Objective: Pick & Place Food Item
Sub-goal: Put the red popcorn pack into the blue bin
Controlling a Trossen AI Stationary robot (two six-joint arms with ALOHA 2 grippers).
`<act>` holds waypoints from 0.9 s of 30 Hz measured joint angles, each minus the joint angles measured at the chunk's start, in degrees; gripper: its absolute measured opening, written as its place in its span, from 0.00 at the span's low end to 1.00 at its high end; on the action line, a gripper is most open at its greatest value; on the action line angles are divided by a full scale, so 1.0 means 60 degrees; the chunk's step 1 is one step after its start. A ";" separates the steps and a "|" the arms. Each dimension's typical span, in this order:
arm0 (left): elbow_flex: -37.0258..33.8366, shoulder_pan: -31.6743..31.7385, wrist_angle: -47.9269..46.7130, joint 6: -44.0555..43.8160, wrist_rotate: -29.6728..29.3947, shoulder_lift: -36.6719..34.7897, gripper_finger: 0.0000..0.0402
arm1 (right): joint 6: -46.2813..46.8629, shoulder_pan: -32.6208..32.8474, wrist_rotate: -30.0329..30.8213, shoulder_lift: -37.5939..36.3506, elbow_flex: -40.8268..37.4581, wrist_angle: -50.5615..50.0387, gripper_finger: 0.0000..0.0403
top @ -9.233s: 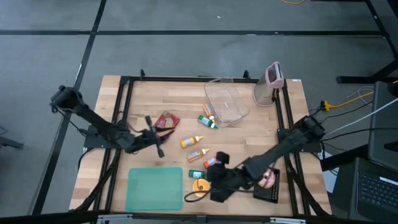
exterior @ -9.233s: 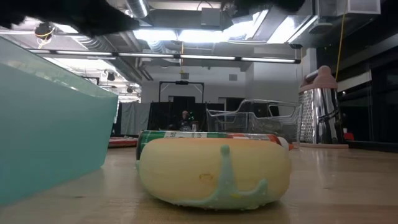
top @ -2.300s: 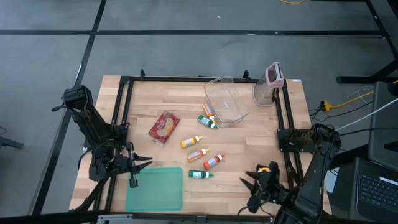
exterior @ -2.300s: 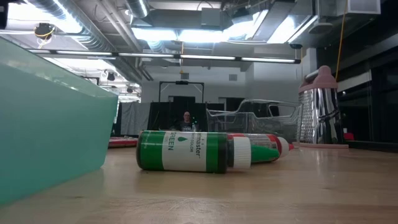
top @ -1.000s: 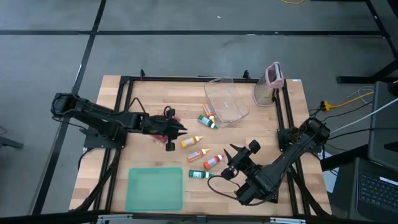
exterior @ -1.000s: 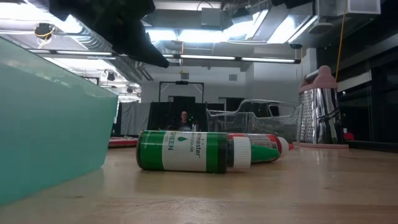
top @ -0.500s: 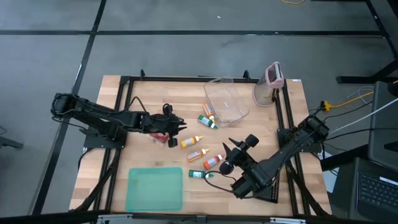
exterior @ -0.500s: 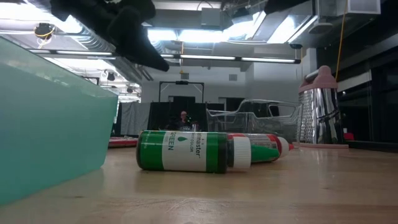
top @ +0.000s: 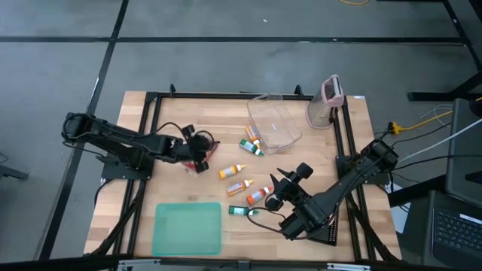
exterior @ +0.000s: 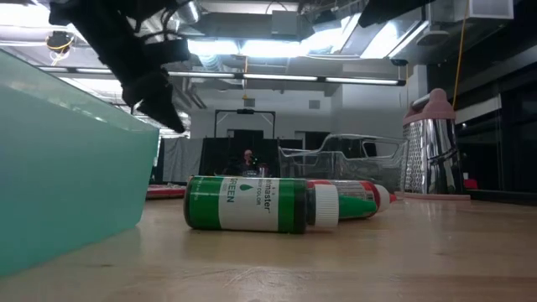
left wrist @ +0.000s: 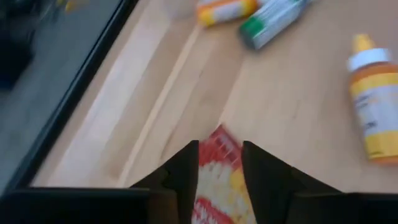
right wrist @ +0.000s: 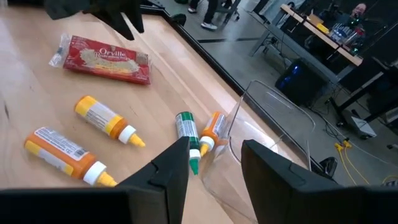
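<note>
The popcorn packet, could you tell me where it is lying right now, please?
In the high view the popcorn packet lies on the table's left half, under the left gripper, left of the yellow bottle.

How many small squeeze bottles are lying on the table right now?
6. Two by the clear bin: orange and green. Mid-table: yellow and orange. Nearer the right gripper: an orange-red one and a green one. None seems hidden.
</note>
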 joint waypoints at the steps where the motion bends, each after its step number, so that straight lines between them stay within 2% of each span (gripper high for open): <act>1: 0.0000 0.0029 -0.0248 -0.0497 -0.0006 -0.0023 0.33 | -0.0006 0.0000 -0.0052 0.0000 0.0000 0.0004 0.36; 4: 0.0000 -0.0006 -0.0979 -0.1843 0.0099 -0.0039 0.38 | -0.0023 0.0000 -0.0222 0.0000 0.0000 0.0003 0.36; 7: 0.0000 -0.0418 -0.1736 -0.2354 0.0347 -0.0039 0.42 | -0.0069 0.0000 -0.0421 0.0000 0.0000 0.0002 0.36; 14: 0.0000 -0.2184 -0.2690 -0.2120 -0.0408 -0.0031 0.45 | -0.0280 0.0000 -0.0479 0.0000 0.0000 0.0003 0.36; 20: 0.0000 -0.3455 -0.2995 -0.2050 -0.0366 0.0282 0.45 | -0.0310 0.0000 -0.0646 0.0000 0.0000 0.0003 0.36; 27: 0.0000 -0.4174 -0.3410 -0.2053 0.0128 0.1646 0.48 | -0.0306 0.0000 -0.0643 0.0000 0.0000 0.0003 0.36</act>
